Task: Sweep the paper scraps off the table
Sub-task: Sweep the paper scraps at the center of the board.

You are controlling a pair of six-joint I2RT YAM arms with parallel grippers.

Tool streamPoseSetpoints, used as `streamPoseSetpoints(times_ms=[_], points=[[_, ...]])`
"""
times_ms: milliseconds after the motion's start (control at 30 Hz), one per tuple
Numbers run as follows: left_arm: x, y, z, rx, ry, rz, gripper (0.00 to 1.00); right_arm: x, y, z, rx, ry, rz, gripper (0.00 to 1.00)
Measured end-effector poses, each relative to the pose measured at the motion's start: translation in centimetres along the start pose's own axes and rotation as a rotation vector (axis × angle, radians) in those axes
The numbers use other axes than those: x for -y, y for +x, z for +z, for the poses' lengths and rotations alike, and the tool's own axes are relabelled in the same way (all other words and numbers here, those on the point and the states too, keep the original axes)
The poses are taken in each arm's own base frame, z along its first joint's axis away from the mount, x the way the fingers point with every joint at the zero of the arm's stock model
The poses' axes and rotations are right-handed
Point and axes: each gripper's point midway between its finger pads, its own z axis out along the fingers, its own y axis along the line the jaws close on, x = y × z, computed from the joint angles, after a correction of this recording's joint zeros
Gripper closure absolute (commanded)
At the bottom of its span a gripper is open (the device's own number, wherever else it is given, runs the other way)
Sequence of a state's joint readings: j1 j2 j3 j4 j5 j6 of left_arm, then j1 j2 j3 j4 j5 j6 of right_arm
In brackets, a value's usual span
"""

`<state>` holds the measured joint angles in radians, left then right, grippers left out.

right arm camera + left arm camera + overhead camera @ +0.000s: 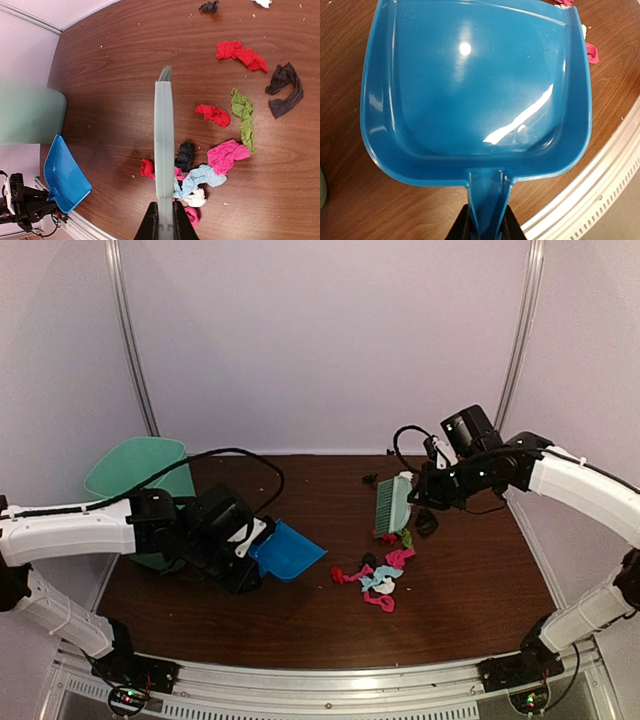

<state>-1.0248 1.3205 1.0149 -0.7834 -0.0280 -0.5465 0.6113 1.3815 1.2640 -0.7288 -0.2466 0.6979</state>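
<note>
L gripper (487, 229): fingers (462, 228) nearly together, clamped on the handle of the blue dustpan (475, 90), one black pad each side. Pan's inside is bare glossy blue w/ glare spots. In the top view its open lip points right, toward the pile. Can't tell if the lip touches the table (345, 200).

R gripper (165, 222): fingers (150, 222) shut tight on the handle of the pale green hand brush (163, 130), which the wrist cam sees edge-on. In the top view the brush head sits just behind the pile. Can't tell whether the bristles touch the wood.

Paper scraps (227, 155): all on the table, right of centre.
- Tight bunch right by the brush: pink, cyan, white, black, red. A few are partly overlapped by the brush in the R wrist view.
- Looser ones beyond: a green strip, two red bits, a dark twisted piece.
- One small dark bit and a white one lie farther back.
- A couple of pink bits peek past the pan's far right corner in the L wrist view.

Dustpan is close to the pile, to its left. Mint-green bin (140, 468) is at back-left, behind the L arm.
</note>
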Motion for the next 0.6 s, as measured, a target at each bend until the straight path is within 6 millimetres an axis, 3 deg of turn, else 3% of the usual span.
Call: streamPoseSetpoints(times_ms=[267, 600], points=[[0.5, 1.0, 1.1, -0.048, -0.009, 0.091, 1.00, 0.4, -1.1, -1.4, 0.082, 0.051, -0.222, 1.00], [0.4, 2.7, 3.6, -0.182, -0.042, 0.220, 1.00, -0.3, 0.7, -0.3, 0.056, 0.075, -0.422, 1.00]])
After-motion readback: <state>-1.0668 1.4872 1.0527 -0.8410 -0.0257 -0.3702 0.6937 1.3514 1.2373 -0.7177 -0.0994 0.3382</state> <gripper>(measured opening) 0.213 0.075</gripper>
